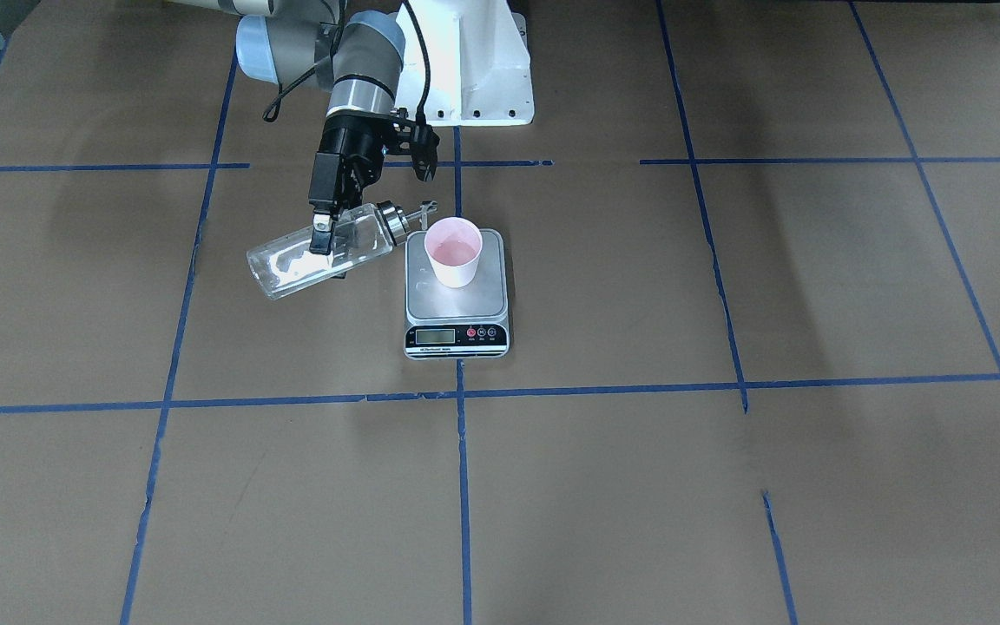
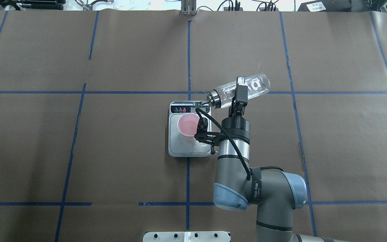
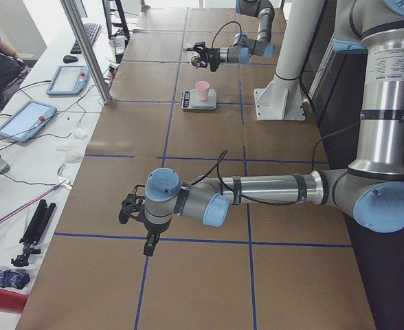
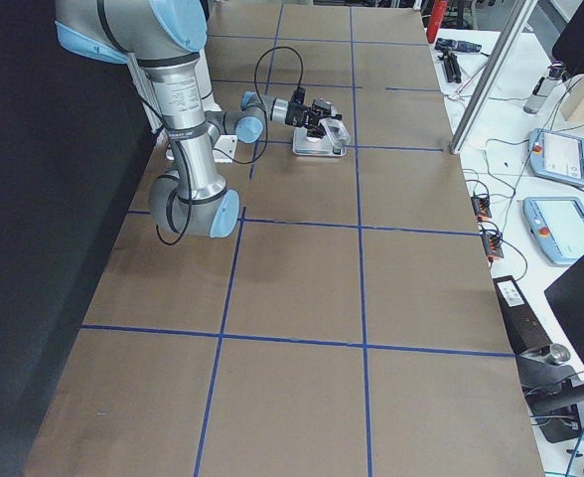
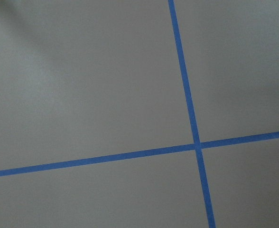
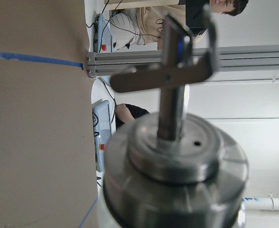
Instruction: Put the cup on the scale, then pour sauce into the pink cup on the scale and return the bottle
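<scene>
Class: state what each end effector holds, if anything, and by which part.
The right end effector grips the tilted bottle around the middle of its glass body. Nothing shows in the left end effector, seen only from afar.

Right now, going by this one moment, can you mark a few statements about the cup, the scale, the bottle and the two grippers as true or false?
1. The cup stands upright on the scale. True.
2. The bottle stands upright on the table. False: it is held in the air, tipped almost onto its side, spout end towards the cup.
3. The left gripper holds the bottle. False: the right gripper is clamped on it, and the left gripper is far along the table from the scale.
4. The scale's display is on the side away from the robot. True.
</scene>
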Controlling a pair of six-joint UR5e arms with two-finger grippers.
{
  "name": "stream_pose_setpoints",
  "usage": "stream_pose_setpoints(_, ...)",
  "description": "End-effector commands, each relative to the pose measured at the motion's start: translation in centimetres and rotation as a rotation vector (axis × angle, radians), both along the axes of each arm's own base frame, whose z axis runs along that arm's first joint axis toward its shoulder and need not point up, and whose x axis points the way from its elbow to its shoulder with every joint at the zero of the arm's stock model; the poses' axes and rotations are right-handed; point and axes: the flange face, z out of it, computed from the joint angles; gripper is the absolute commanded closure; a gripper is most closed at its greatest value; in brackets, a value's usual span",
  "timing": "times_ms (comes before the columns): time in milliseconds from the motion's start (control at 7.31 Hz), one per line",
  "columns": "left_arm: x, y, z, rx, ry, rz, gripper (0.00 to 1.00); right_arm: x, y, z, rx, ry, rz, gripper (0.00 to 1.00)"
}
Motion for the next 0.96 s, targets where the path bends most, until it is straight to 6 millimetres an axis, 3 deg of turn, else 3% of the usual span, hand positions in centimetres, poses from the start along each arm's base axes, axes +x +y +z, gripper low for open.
stream_pose_setpoints(0,0.0,0.0,0.1,-0.003,0.0,0.0,0.0,-0.4,0.0,0.7,0.021,0.063,0.015,1.0)
stream_pose_setpoints(137,0.0,0.1,0.1,-0.002,0.0,0.001,0.0,-1.1,-0.1,1.8,0.037,0.113,0.03,1.0)
stream_pose_setpoints(821,0.0,-0.1,0.0,0.0,0.0,0.001,0.0,-1.2,-0.1,1.9,0.055,0.197,0.039,1.0)
